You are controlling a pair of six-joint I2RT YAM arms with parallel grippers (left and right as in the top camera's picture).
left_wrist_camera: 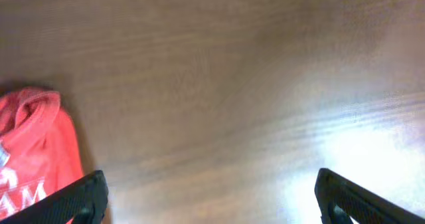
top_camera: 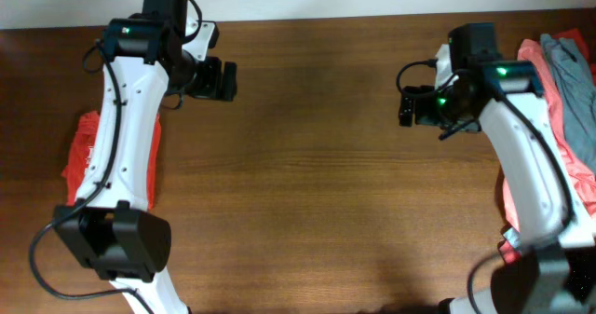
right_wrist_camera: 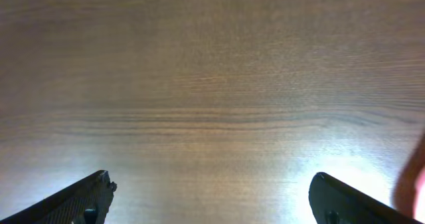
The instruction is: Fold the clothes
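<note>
At left edge, orange-red T-shirt (top_camera: 82, 151) under arm (top_camera: 121, 128), salmon shirts (top_camera: 582, 170) right

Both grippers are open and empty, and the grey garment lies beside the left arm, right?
Not quite: the grey garment lies beside the right arm, as the overhead view shows. The left gripper and right gripper are open and empty.

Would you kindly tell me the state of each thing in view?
Left tool: open, empty.
Right tool: open, empty.
Red T-shirt: lying folded, partly hidden under the left arm.
Pink shirts: heaped, unfolded.
Grey garment: crumpled on top of the pink shirts.
</note>
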